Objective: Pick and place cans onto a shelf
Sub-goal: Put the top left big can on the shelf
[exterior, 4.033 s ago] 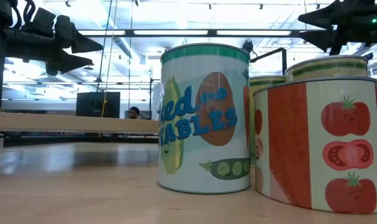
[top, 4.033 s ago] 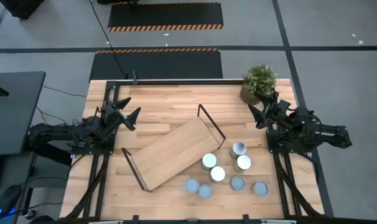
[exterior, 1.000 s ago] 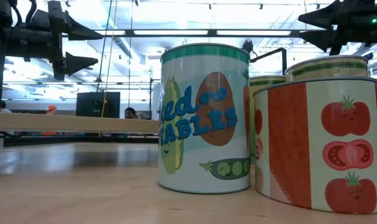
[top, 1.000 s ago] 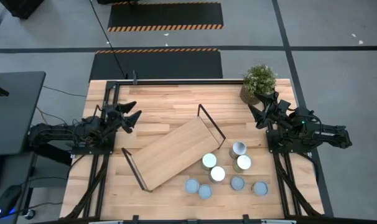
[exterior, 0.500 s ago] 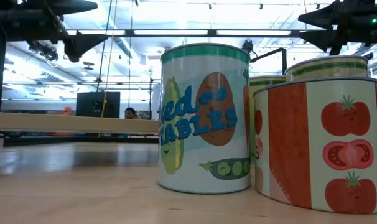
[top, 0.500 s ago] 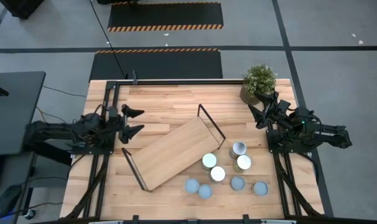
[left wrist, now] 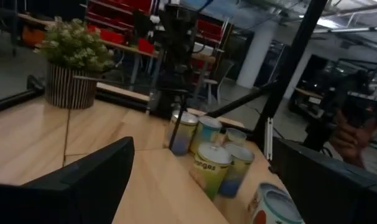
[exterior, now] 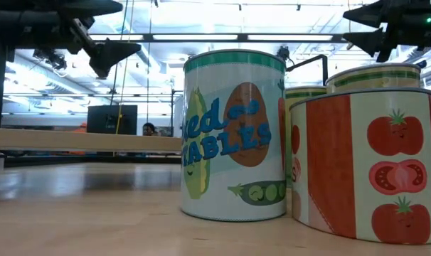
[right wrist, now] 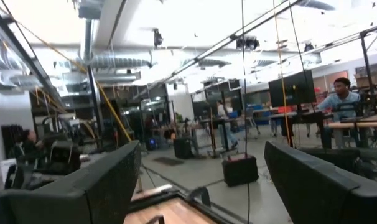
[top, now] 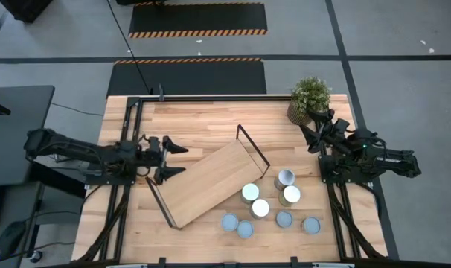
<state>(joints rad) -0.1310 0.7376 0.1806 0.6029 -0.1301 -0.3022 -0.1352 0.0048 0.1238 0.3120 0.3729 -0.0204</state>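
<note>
A grey floor (top: 404, 59) is lying all round the surface (top: 203, 126), crossed by dark lines. Two black mats (top: 198, 18) with orange-and-black striped edges are lying beyond the far side. A dark desk (top: 13, 130) is standing on the left. Long ceiling lights (exterior: 201, 37) are glowing overhead, with silver ducts (right wrist: 107, 61) running under the ceiling. Far off, people are sitting at desks with monitors (right wrist: 291, 88), and red shelving (left wrist: 117, 15) is standing beside a white column (left wrist: 254, 56).
</note>
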